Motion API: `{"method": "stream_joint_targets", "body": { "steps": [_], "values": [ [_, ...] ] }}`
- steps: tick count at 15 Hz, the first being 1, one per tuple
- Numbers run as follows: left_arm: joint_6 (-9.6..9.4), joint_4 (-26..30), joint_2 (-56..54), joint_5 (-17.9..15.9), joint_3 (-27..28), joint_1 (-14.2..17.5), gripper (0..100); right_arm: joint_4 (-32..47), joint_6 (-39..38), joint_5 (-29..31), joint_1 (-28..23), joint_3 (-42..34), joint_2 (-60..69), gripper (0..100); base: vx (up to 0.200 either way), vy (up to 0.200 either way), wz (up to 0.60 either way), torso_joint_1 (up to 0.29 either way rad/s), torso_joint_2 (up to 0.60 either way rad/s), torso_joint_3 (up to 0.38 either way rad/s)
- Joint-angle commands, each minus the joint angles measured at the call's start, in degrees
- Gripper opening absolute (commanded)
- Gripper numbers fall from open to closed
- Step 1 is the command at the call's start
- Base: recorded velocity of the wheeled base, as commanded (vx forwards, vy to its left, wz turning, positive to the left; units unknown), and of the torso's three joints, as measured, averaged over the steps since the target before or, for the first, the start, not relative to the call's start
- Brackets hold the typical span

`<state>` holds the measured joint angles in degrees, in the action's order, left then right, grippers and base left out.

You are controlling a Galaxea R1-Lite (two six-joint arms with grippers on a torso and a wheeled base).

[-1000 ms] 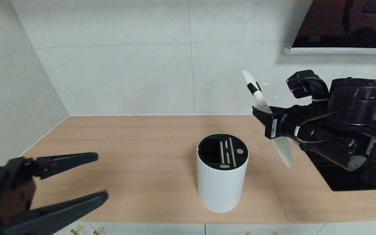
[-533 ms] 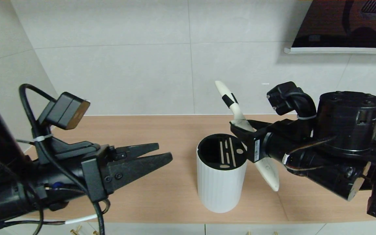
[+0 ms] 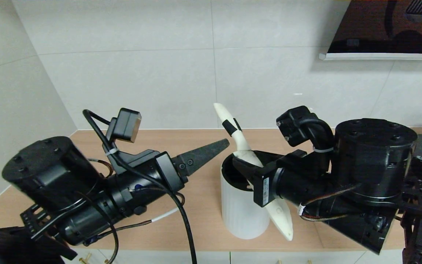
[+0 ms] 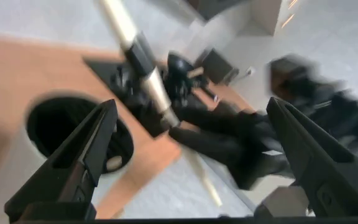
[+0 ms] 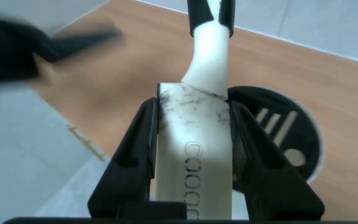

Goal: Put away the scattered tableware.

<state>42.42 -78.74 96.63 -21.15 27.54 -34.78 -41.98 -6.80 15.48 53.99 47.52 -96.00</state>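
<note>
spatula (image 3: 241,143) by holder (image 3: 237,216), left gripper (image 3: 216,146) near

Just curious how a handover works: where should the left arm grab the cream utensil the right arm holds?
On the slim handle near the black band, coming from the robot's left. That end of the cream utensil sticks up, tilted, free above the right gripper, whose jaws clamp its middle; the wide end hangs low in front of the white holder.

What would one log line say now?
right gripper: shut on cream black-banded utensil; left gripper: open; white ribbed holder: upright on wooden counter
</note>
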Motion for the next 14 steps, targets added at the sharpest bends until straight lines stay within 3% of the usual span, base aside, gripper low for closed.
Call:
{"method": "stream_joint_targets", "body": {
  "steps": [1,6,10,14],
  "values": [
    [0.03,-0.01,2.24,0.06,-0.12,-0.38,100,-0.03,-0.05,-0.01,0.68,0.12,-0.33,0,0.000,0.000,0.00,0.000,0.00,0.000],
    [0.12,-0.10,3.30,1.02,1.38,-0.55,100,-0.03,-1.72,-0.10,3.22,0.03,-0.24,0,0.000,0.000,0.00,0.000,0.00,0.000],
    [0.03,-1.59,5.76,5.68,3.84,-0.55,100,-0.03,-2.43,-0.10,4.46,-0.15,-0.33,0,0.000,0.000,0.00,0.000,0.00,0.000],
    [0.03,-3.70,6.81,7.35,4.72,-0.55,100,0.06,-2.43,-0.45,4.98,-0.85,-0.33,0,0.000,0.000,0.00,0.000,0.00,0.000]
  ]
}}
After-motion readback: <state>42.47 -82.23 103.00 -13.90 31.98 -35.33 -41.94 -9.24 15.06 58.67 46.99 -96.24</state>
